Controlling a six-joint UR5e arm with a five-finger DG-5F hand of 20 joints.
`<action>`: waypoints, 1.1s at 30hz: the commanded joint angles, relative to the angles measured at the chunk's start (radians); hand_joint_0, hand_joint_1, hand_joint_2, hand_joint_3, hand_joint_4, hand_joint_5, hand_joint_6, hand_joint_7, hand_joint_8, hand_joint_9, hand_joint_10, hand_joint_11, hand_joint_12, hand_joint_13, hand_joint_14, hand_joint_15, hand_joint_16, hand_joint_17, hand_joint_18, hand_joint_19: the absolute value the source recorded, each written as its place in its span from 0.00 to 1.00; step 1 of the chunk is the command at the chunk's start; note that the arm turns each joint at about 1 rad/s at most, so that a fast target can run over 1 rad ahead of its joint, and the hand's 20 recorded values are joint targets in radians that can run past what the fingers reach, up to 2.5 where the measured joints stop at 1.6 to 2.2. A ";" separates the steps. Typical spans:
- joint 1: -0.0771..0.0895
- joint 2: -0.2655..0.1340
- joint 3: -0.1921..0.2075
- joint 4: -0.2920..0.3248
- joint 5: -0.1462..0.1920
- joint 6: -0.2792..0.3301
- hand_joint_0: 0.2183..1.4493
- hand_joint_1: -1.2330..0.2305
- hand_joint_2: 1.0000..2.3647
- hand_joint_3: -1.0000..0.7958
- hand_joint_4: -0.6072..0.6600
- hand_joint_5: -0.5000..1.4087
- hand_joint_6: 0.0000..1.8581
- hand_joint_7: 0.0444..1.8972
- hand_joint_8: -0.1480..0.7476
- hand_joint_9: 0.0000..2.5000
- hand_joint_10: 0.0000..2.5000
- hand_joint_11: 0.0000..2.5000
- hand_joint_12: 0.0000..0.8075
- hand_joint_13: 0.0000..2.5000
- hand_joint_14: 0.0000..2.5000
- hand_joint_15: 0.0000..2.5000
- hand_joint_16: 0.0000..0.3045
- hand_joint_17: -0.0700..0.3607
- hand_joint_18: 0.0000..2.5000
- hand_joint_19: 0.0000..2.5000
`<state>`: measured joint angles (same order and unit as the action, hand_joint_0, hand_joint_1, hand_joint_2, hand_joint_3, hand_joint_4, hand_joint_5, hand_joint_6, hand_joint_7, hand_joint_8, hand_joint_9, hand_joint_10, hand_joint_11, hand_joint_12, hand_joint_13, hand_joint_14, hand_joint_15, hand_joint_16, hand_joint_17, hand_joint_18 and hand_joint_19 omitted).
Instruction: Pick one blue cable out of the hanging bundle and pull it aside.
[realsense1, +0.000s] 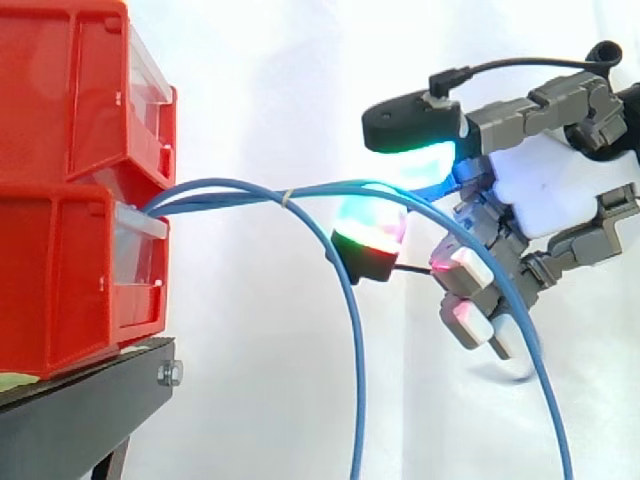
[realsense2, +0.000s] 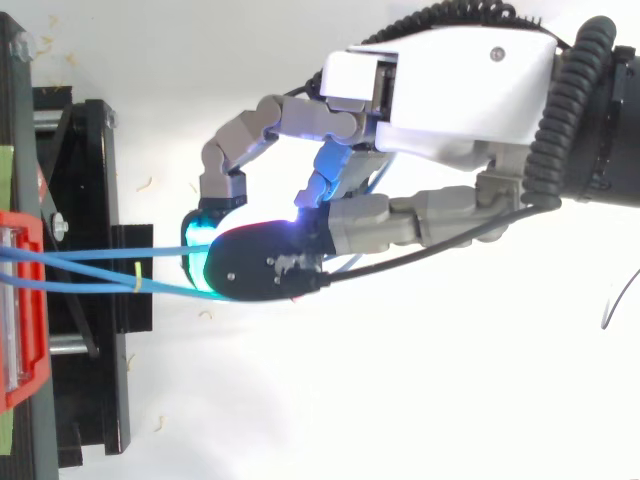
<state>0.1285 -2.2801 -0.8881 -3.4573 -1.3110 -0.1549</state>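
Blue cable (realsense1: 230, 190) | pinched between robot hand (realsense1: 545, 195) pads (realsense1: 415, 160) | beside red bins (realsense1: 70, 180)

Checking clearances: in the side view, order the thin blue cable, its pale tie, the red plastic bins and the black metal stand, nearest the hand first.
1. thin blue cable: pinched in the hand.
2. pale tie: on the bundle, left of the hand.
3. red plastic bins: far left.
4. black metal stand: lower left, under the bins.
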 joint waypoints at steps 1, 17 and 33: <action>0.000 0.001 0.000 -0.006 0.004 -0.006 0.16 0.44 0.48 0.54 0.36 0.22 0.48 0.57 0.54 0.43 0.00 0.30 0.56 0.37 0.01 0.24 0.25 0.56 0.37 0.19; 0.000 0.001 -0.003 -0.008 0.001 0.112 0.25 0.39 0.01 0.48 0.50 0.21 0.48 0.54 0.54 0.41 0.01 0.31 0.52 0.35 0.01 0.25 0.22 0.52 0.32 0.21; 0.000 -0.001 -0.017 -0.006 0.001 0.140 0.24 0.42 0.01 0.38 0.51 0.21 0.48 0.58 0.50 0.41 0.01 0.32 0.45 0.33 0.01 0.26 0.19 0.46 0.28 0.23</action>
<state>0.1288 -2.2805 -0.9046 -3.4637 -1.3100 -0.0156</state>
